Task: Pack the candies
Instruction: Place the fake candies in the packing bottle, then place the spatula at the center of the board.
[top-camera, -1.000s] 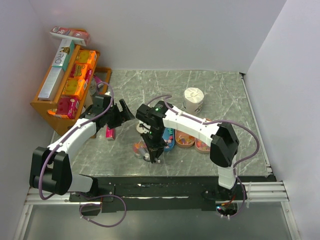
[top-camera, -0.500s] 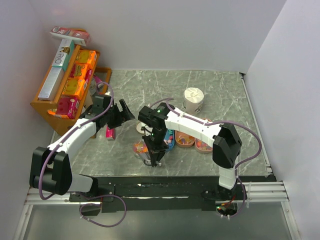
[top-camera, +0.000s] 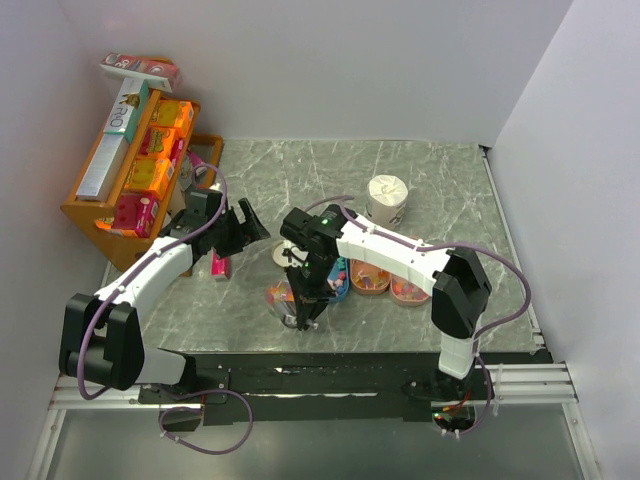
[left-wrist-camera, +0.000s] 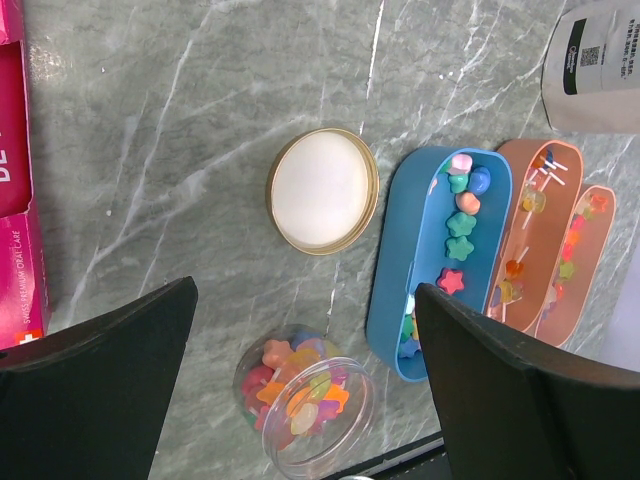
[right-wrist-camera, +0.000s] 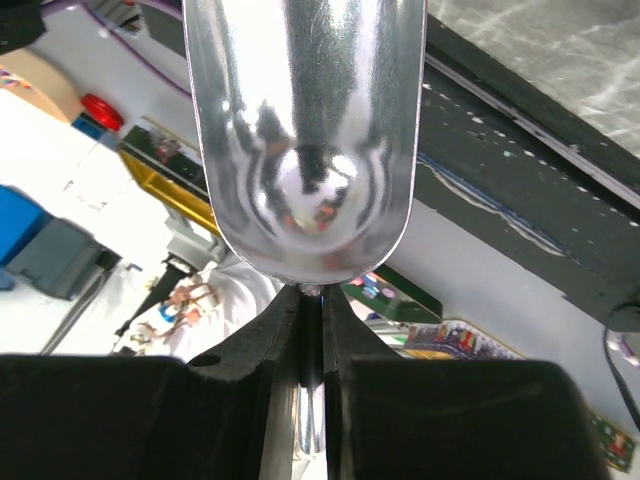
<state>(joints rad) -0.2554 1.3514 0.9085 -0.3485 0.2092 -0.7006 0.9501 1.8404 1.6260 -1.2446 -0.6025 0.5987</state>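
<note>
Steel scoop (right-wrist-camera: 305, 140) tight in the right claw (right-wrist-camera: 308, 320), candies (left-wrist-camera: 295, 385) in the jar (left-wrist-camera: 345, 415) just beside it; left claw (left-wrist-camera: 305, 295) wide.

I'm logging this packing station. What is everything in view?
jar: one, clear, open, partly filled
candies: many, mixed colours, in jar and blue tray
lid: one, white, gold rim, beside jar
blue tray: one, right of lid
orange trays: two, beside blue tray
bag: one, white, behind trays
box: one, pink, left of lid
shelf: one, wooden, far left, holding orange boxes
spoon: one, silver, in right gripper
left gripper: one, black, open, raised
right gripper: one, black, shut on spoon
</note>
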